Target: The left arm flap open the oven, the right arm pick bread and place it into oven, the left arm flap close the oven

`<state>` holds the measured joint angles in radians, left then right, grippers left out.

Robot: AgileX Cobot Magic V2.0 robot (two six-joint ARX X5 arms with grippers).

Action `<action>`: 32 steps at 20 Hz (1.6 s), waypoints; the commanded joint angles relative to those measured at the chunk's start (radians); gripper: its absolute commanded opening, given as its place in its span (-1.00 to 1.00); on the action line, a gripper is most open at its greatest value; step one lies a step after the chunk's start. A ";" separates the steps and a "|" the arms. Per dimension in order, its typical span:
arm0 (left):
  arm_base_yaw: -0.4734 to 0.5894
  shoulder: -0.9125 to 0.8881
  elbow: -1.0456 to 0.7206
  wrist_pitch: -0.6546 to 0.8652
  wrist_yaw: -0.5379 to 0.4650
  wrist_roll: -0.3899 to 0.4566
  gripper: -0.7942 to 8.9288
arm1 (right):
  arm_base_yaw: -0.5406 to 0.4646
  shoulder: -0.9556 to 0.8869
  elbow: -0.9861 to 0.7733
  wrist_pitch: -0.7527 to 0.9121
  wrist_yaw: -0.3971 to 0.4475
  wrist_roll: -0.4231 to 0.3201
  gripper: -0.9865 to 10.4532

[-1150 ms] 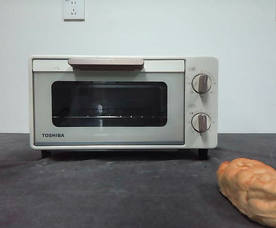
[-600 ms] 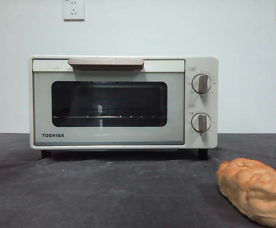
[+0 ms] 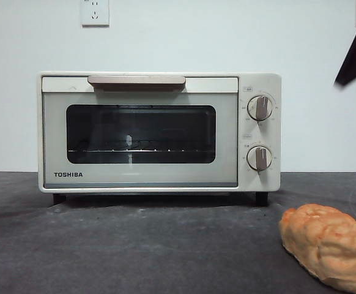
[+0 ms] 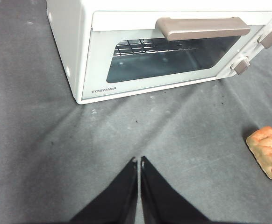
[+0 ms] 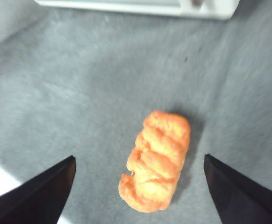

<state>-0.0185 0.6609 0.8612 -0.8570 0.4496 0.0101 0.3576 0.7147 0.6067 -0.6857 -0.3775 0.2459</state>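
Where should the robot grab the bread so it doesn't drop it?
Probably across the middle of the bread, coming straight down from above. The loaf lies flat on the table, long and lumpy, so its narrow width suits a pinch better than its length. The right gripper hangs above it with its jaws wide open on either long side, not touching.

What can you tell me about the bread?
The bread is a small, lumpy, golden-orange loaf with paler crust patches, longer than it is wide, and it looks soft and baked. It lies flat on the dark grey table, out in front of the oven and off toward its knob side, not touching it. Nothing holds it: the right gripper hangs above it with jaws wide open on either side.
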 commanded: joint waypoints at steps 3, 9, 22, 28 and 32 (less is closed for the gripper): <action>-0.003 0.005 0.020 0.008 0.005 0.012 -0.80 | 0.161 0.056 -0.100 0.134 0.152 0.145 -0.06; -0.003 0.005 0.020 0.004 0.005 0.012 -0.80 | 0.313 0.254 -0.113 0.277 0.360 0.196 -0.06; -0.003 0.005 0.020 0.005 0.005 0.012 -0.80 | 0.347 0.518 -0.113 0.431 0.423 0.198 -0.33; -0.008 0.005 0.019 0.019 0.005 -0.005 -0.80 | 0.348 0.491 -0.105 0.430 0.404 0.191 -0.44; -0.063 0.027 0.020 0.101 0.006 -0.076 -0.80 | 0.348 0.386 -0.080 0.403 0.403 0.181 -0.44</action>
<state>-0.0830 0.6815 0.8612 -0.7612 0.4496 -0.0410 0.6956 1.0912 0.5087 -0.2966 0.0265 0.4309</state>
